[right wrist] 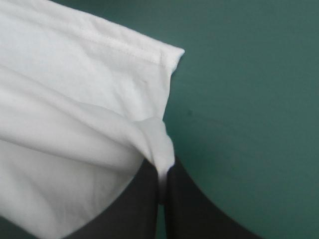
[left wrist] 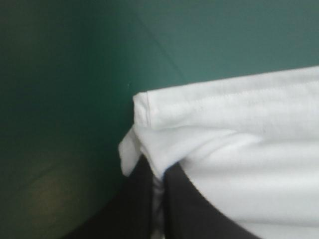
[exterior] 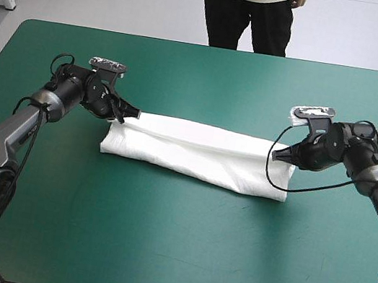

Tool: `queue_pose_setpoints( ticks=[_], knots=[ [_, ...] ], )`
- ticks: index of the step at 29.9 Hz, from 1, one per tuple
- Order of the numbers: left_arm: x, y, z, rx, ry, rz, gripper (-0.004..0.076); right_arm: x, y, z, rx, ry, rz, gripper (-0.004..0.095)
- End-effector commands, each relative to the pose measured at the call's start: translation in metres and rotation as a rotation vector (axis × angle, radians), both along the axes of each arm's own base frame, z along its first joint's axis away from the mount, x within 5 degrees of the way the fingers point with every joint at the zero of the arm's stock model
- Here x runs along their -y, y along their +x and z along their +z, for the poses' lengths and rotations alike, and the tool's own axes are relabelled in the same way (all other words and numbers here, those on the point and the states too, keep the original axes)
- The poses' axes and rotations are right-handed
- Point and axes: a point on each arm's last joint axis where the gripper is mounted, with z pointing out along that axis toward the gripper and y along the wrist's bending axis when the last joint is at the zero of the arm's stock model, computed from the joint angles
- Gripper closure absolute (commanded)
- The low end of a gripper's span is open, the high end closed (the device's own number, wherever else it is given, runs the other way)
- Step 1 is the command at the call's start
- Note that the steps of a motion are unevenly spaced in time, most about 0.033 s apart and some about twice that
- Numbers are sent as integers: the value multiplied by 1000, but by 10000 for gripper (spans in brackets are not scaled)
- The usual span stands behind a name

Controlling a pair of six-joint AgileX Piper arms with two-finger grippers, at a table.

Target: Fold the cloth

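Lying as a long folded band across the middle of the worktop (exterior: 155,253), the T-shirt (exterior: 194,153) had its left and right ends clamped in shut jaws by the left gripper (exterior: 121,116) and right gripper (exterior: 277,156), possibly holding the top layer only. Mid-fold, by my judgement: next, both ends needed releasing onto the worktop.

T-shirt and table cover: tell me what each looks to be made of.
T-shirt: soft, thin fabric, probably cotton knit, matte white. It sags into loose folds, and a stitched seam runs along its edge in both wrist views.
Cover: smooth teal-green sheet, mostly matte with a faint sheen and no visible weave. It could be vinyl or rubber, but the pictures cannot settle it.
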Motion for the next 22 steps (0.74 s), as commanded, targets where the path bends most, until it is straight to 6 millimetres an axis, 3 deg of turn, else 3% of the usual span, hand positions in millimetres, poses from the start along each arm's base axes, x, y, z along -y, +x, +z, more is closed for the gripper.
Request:
queue_pose_setpoints(
  ticks=[1,7,10,12,15,18,22],
  knots=[
    [0,6,28,148,-37,13,733,2,14,17,116,7,-1,925],
    [-1,8,27,166,-8,2,732,-1,24,17,124,29,-9,887],
    [-1,8,27,165,-5,-2,699,-1,25,21,126,34,-10,696],
    [-1,8,28,167,20,-41,610,-2,26,26,128,34,-9,520],
    [-2,8,39,175,62,-93,345,0,24,43,153,31,-14,308],
    [-2,10,70,253,51,-86,141,4,14,70,214,12,-27,332],
    [3,4,127,392,-44,-78,126,14,-16,112,337,-21,-38,438]
  ],
)
